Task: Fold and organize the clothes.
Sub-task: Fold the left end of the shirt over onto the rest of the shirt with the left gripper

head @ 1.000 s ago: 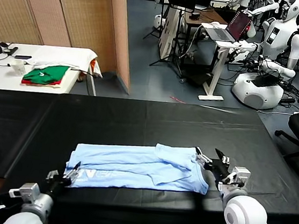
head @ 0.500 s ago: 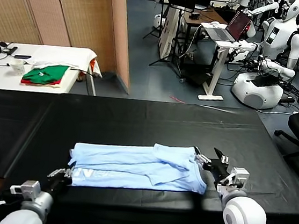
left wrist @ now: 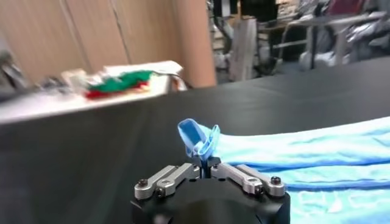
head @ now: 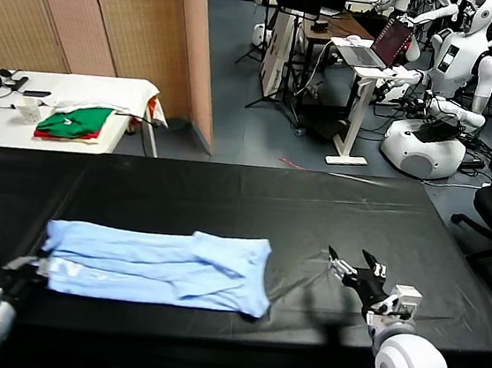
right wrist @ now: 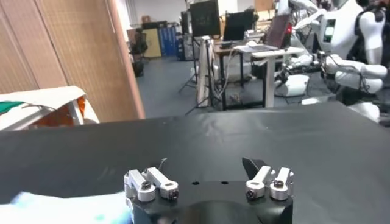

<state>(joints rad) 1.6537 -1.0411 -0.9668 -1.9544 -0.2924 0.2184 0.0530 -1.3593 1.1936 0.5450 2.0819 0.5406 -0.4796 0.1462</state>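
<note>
The sky-blue T-shirt lay as a long flat band at about seven o'clock on the black table, thin, limp and light, best taken by a hem corner. The left gripper was pinched shut on its left end; the right gripper, at five o'clock, stood spread and empty. Its white print was unreadable.
</note>
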